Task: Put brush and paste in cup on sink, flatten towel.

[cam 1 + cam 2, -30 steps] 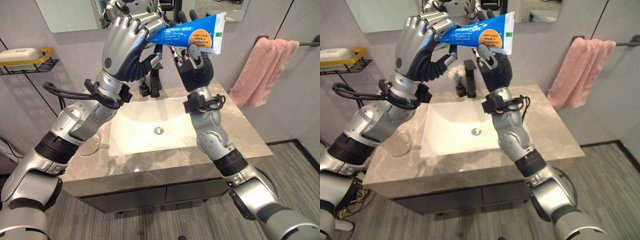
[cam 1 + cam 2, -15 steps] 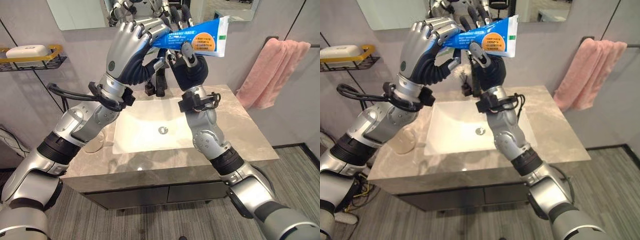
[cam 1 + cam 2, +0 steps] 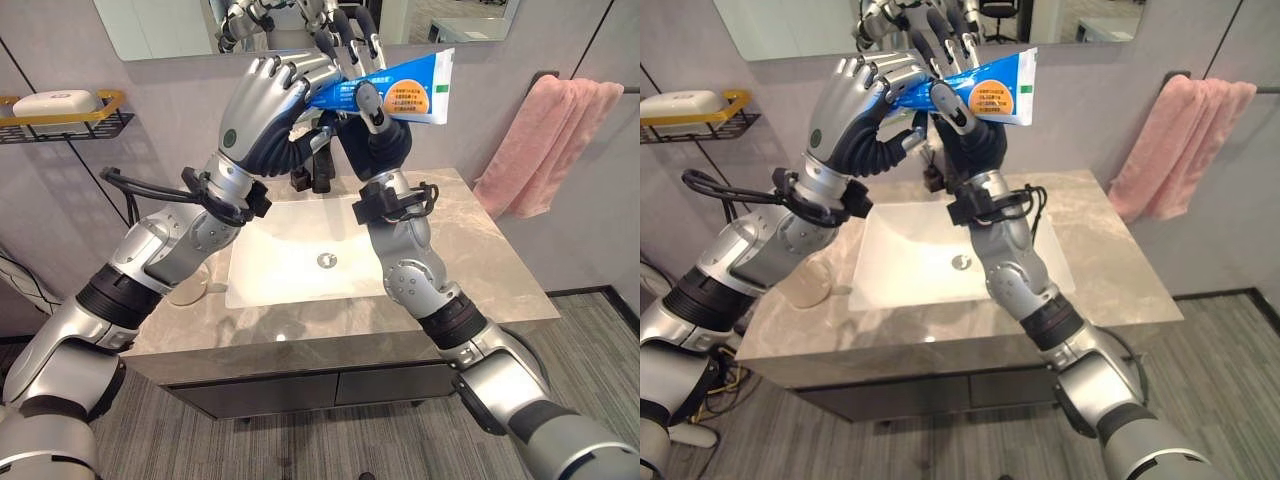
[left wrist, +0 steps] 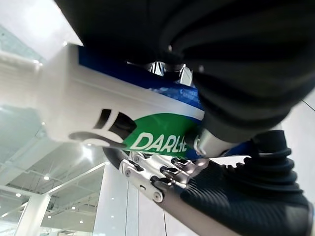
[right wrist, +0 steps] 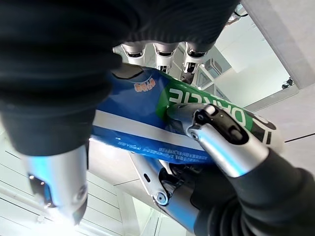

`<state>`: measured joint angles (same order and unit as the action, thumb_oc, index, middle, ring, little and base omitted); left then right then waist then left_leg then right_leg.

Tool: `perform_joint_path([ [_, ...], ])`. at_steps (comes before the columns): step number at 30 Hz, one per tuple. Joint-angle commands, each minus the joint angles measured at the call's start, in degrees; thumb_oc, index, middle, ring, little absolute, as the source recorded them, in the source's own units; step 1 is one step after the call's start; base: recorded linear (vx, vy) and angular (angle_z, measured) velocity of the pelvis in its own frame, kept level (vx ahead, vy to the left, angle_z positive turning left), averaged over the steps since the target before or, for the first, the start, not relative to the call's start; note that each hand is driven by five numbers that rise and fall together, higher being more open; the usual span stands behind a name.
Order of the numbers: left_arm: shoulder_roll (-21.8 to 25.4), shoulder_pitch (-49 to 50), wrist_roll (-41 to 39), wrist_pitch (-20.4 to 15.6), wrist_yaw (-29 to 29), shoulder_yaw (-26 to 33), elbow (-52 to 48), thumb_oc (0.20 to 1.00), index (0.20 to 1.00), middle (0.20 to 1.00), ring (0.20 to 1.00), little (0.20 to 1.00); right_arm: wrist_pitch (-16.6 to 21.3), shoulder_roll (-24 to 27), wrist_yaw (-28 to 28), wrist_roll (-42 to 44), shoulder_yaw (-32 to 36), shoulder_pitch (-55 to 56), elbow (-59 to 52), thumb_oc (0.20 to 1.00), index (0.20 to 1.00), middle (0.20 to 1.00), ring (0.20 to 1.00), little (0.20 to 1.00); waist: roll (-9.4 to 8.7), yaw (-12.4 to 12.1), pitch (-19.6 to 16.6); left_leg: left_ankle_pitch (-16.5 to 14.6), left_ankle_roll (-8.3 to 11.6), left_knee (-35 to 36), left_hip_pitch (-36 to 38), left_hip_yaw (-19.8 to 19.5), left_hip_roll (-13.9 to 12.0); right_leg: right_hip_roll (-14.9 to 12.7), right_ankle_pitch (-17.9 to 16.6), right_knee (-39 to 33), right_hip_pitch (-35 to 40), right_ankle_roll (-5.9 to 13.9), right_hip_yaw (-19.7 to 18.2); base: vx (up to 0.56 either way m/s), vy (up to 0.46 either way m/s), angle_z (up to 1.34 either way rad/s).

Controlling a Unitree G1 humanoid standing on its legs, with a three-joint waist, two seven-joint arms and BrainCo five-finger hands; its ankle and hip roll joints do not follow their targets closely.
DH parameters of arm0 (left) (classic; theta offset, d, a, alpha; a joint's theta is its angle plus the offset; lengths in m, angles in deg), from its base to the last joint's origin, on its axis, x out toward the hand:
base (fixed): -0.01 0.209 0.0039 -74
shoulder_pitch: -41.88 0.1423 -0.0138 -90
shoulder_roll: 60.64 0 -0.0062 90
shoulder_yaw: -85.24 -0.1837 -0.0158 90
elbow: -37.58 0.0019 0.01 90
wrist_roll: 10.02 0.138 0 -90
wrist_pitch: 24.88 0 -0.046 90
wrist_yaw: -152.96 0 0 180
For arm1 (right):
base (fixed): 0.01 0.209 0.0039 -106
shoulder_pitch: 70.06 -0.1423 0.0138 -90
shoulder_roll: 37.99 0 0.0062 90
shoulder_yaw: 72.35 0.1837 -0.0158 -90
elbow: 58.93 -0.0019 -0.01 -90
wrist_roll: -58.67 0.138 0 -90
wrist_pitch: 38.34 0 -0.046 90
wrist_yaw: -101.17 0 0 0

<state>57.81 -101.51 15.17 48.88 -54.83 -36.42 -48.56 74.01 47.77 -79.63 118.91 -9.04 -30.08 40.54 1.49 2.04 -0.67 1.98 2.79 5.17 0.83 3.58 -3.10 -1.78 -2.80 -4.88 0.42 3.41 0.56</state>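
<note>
Only the left hand is gripping the toothpaste tube (image 3: 400,88) high above the sink (image 3: 300,262): left hand (image 3: 262,110) is curling round its left, cap end, right hand (image 3: 372,120) open around the middle, thumb in front
</note>
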Motion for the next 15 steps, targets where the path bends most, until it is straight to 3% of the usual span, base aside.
perform_joint_path([
  [1, 1.4, -2.6, -2.1, -1.8, -0.5, 0.1, 2.0, 0.200, 0.200, 0.200, 0.200, 0.200, 3.3, -1.4, -0.2, 1.1, 2.1, -7.9, 1.6, 1.000, 1.000, 1.000, 1.000, 1.000, -3.47, -0.9, -2.8, -0.5, 1.80, -0.2, -0.7, 0.3, -0.9, -4.0, 1.0, -0.1, 1.0, 3.95, -1.6, 0.00, 0.000, 0.00],
  [15, 2.0, 0.7, -4.4, -3.9, 0.4, 2.2, -2.4, 0.200, 0.200, 0.200, 0.200, 0.200, 4.5, -1.1, -3.2, 0.2, 4.0, -10.1, 6.6, 1.000, 1.000, 1.000, 1.000, 1.000, -3.95, -1.7, -2.5, -0.5, 1.78, -0.2, -1.2, -0.2, -0.7, -4.0, 1.0, -0.1, 0.8, 3.88, -1.4, 0.00, 0.000, 0.00],
])
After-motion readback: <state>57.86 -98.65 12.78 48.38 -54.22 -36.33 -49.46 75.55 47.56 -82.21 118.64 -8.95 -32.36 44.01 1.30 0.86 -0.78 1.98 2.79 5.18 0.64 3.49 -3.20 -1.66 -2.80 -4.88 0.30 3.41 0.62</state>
